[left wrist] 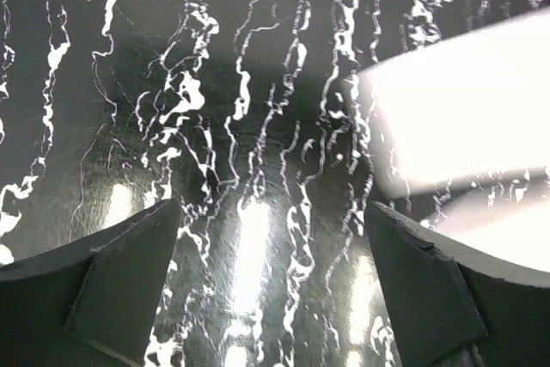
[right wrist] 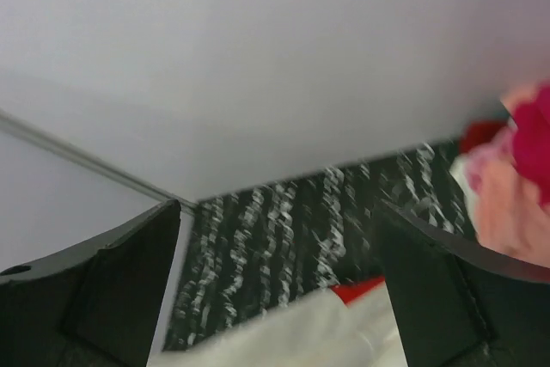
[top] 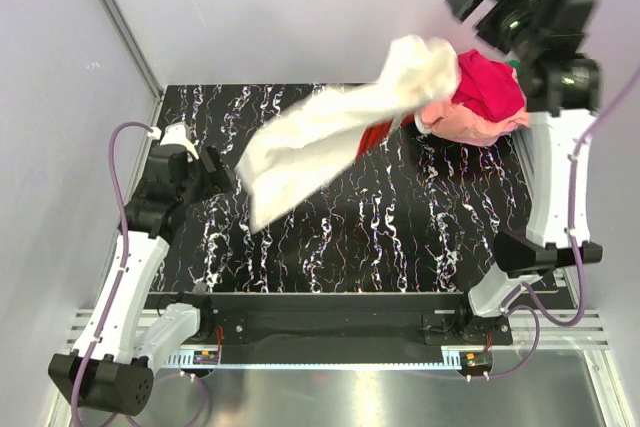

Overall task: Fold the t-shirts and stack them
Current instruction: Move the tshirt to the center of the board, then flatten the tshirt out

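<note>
A white t-shirt stretches, blurred, from the pile at the back right down toward the table's left middle, with a bit of red print under it. No gripper holds it. A heap of pink and magenta t-shirts lies at the back right corner. My right gripper is raised above and behind that heap, open and empty; its wrist view shows the white t-shirt below its fingers and the pink heap at the right. My left gripper hangs open over the table's left side, the white t-shirt just to its right.
The black marbled table is bounded by grey walls at the back and left, with a metal rail along the left edge. The right arm's white upright link stands at the table's right edge.
</note>
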`<state>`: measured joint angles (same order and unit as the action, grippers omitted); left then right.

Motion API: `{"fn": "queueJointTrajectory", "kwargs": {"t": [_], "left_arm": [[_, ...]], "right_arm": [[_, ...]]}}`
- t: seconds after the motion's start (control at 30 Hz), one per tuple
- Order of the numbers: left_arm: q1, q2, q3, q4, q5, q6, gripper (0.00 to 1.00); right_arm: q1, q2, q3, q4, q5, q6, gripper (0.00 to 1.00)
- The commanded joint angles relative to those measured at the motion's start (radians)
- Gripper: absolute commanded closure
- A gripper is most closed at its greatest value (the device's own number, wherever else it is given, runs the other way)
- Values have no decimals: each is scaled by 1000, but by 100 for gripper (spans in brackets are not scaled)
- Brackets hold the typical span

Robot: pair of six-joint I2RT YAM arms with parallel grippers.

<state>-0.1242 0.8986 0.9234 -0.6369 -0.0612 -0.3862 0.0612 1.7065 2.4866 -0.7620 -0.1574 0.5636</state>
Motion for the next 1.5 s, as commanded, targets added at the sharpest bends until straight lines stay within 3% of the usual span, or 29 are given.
{"fn": "queueJointTrajectory", "kwargs": {"t": [0.0,0.17,0.37,0.5,0.77,0.97,1.47], "left_arm": [[-34,-9,107,-89,-45,-13,5],[-55,17,134,-199,-46,-33,5],[-74,-6,86,-215,-46,-36,7],[-80,23,51,-193,-32,-43,10],[-213,83,20,-149,-55,-91,13],[-238,69,-23,-135,-72,-88,13],[-247,40,-89,-92,-71,-86,13]], "right_arm": [[3,93,-362,-295,202,-24,0],[3,-108,-746,-148,214,-25,0],[22,-247,-893,-149,180,-80,0],[87,-332,-1098,-120,162,-54,2],[215,-384,-1411,-33,99,27,8],[265,-401,-1503,61,35,76,9],[299,-242,-1453,113,13,94,16]]}}
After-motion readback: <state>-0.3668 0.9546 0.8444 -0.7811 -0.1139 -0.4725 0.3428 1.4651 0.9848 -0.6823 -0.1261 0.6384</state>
